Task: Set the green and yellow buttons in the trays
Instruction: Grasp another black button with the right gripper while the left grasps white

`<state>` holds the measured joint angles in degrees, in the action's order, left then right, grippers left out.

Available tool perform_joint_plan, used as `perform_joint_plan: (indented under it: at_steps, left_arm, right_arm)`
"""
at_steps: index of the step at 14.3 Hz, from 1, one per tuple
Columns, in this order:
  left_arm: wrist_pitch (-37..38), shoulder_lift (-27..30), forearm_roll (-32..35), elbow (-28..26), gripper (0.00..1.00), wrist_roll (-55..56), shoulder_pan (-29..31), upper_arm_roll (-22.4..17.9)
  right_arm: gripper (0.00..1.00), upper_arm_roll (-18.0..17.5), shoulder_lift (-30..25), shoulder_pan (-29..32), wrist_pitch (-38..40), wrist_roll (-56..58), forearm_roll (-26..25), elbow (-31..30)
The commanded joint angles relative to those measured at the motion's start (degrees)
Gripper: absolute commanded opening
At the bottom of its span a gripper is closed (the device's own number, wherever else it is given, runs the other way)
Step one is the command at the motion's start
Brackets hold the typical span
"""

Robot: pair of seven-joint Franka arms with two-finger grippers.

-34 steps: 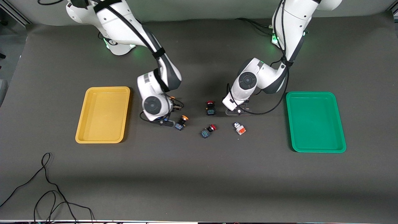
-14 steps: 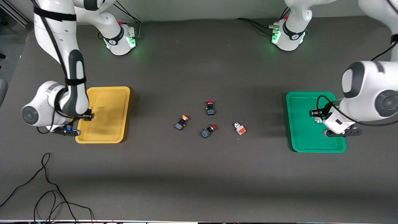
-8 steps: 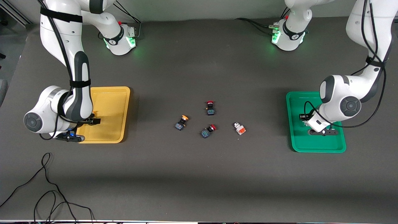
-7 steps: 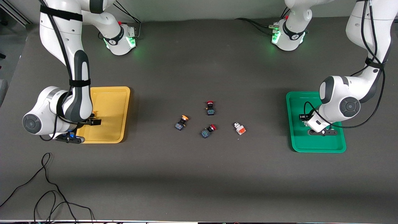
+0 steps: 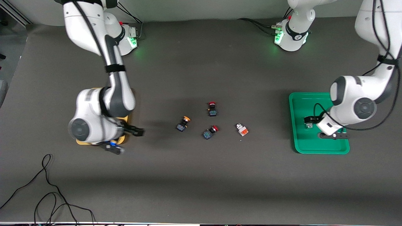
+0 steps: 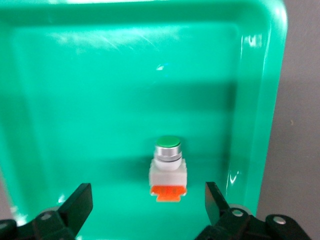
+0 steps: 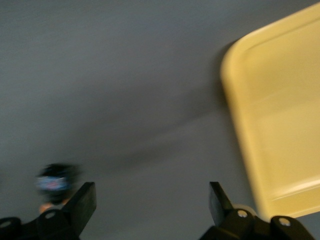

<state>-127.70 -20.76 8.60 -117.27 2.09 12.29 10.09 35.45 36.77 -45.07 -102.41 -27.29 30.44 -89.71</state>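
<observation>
Green-capped button (image 6: 168, 169) inside green tray (image 6: 75, 75)

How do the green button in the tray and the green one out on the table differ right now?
The green button in the tray lies in the green tray, under the open left claw. The green button on the table lies on the bare mat, no claw over it. Both have white-grey bodies with an orange block.

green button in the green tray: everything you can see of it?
The green button is a small switch: round green cap, silvery collar, white-grey body, orange block at the end away from the cap. It looks plastic. It lies inside the green tray, resting on the tray floor, clear of the rim. The left gripper is above it, open, fingers either side, not touching it.
</observation>
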Motion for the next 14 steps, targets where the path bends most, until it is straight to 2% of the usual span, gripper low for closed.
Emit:
perform_joint_plan:
  at_steps: [1,4,6,11,12,13,14]
  left_arm:
    - [8.94,3.35,0.1,6.24,1.0,-1.47,0.37,1.07]
    - [10.89,3.36,-2.17,10.91,1.0,-0.24,-2.0,1.16]
    - [10.89,3.1,-4.29,12.49,1.0,3.86,-4.72,1.16]
    - [9.75,-1.03,-4.29,16.72,1.0,22.22,-18.77,1.07]
    - [9.66,-2.26,-4.12,17.59,1.0,26.61,-21.67,1.07]
    - [9.75,-3.57,-4.03,18.99,1.0,30.22,-24.31,1.07]
    - [9.66,-4.98,-4.12,20.4,1.0,33.65,-26.51,1.07]
  right_arm:
    - [1.0,-5.37,5.05,0.95,0.64,-10.47,1.99,7.08]
    - [1.0,-9.25,8.22,0.87,-5.05,-16.11,4.79,8.24]
    - [0.99,-11.45,9.8,0.87,-9.45,-19.36,4.89,8.15]
    - [0.97,-15.14,12.97,0.87,-15.97,-20.87,5.33,7.8]
    - [0.89,-15.5,13.49,0.87,-16.06,-20.87,5.33,7.8]
    - [0.69,-16.02,13.76,0.87,-16.24,-20.96,5.33,7.63]
    - [0.34,-16.29,14.11,0.87,-16.33,-21.31,5.94,7.54]
